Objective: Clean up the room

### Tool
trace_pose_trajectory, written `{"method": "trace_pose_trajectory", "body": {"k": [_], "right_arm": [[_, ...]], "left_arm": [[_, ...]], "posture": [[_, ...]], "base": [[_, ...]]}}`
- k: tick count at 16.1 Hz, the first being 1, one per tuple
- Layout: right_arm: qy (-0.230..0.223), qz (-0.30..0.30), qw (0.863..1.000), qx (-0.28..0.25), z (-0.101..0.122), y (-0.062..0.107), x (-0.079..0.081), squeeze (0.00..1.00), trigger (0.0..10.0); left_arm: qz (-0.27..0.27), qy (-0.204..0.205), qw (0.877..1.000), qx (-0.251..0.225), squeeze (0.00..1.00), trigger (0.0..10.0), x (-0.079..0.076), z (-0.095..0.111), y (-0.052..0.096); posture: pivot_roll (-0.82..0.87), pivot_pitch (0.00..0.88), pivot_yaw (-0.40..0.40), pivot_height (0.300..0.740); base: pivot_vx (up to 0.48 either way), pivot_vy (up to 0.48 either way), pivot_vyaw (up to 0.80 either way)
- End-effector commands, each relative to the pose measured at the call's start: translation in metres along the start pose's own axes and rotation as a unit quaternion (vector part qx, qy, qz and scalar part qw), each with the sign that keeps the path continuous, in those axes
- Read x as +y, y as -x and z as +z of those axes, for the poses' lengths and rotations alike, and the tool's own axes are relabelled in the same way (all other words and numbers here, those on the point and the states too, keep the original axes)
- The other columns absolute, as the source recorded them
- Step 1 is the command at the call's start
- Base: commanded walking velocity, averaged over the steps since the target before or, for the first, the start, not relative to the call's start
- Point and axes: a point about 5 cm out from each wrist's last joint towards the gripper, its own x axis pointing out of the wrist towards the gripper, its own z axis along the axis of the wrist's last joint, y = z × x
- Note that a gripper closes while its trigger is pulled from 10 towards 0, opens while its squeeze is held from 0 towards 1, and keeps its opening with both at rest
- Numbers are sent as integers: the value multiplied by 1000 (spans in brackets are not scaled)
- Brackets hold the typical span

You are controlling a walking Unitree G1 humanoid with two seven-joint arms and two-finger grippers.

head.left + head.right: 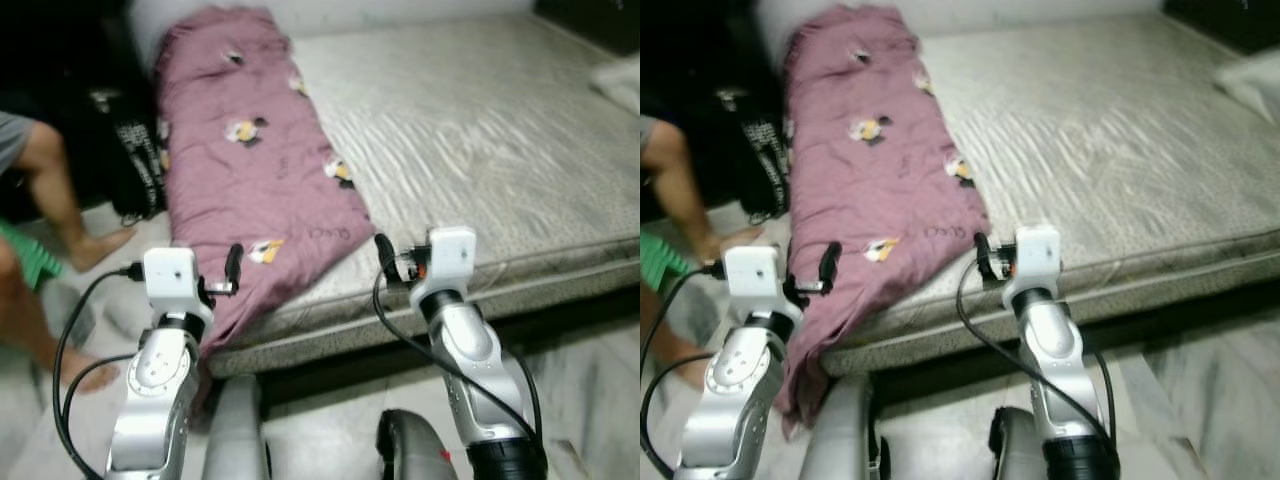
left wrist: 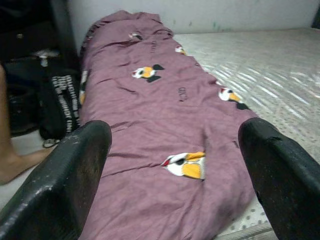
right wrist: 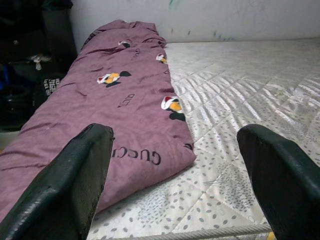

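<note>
A mauve blanket (image 1: 250,170) printed with small cartoon figures lies lengthwise along the left side of a bare grey mattress (image 1: 480,140), and its near end hangs over the front corner. My left gripper (image 1: 232,270) is held up just in front of that hanging end. In the left wrist view its fingers (image 2: 75,175) stand wide apart and open, with the blanket beyond them. My right gripper (image 1: 385,255) hovers at the mattress's front edge beside the blanket's near right corner. It is open too, with nothing between its fingers (image 3: 75,180).
A person's bare legs (image 1: 60,190) and feet are on the floor at the left, close to my left arm. A black bag (image 1: 135,160) leans by the bed's left side. A white pillow (image 1: 620,80) lies at the far right of the mattress.
</note>
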Motion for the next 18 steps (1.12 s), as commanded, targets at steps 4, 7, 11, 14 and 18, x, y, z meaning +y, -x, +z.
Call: {"method": "trace_pose_trajectory", "body": {"k": [4,7,11,14,18], "right_arm": [[-1,6,1000,-10,7,-4,2,0,10000],[1,7,1000,-9,6,-4,3,0,10000],[3,6,1000,-7,6,-4,2,0,10000],[4,6,1000,-5,6,-5,2,0,10000],[3,3,1000,-4,6,-5,1,0,10000]], "left_arm": [[11,-11,1000,-7,0,10000,3,4,-2],[14,-8,1000,-4,0,10000,4,3,-4],[19,-9,1000,3,0,10000,7,1,-4],[16,-6,1000,0,0,10000,8,1,-3],[14,-5,1000,-2,0,10000,7,2,-3]], "posture": [[-36,79,-6,591],[-39,86,-8,591],[-41,92,-8,591],[-41,92,-8,591],[-43,93,-8,591]], "base": [[0,0,0],[0,0,0],[0,0,0],[210,0,0],[367,0,0]]}}
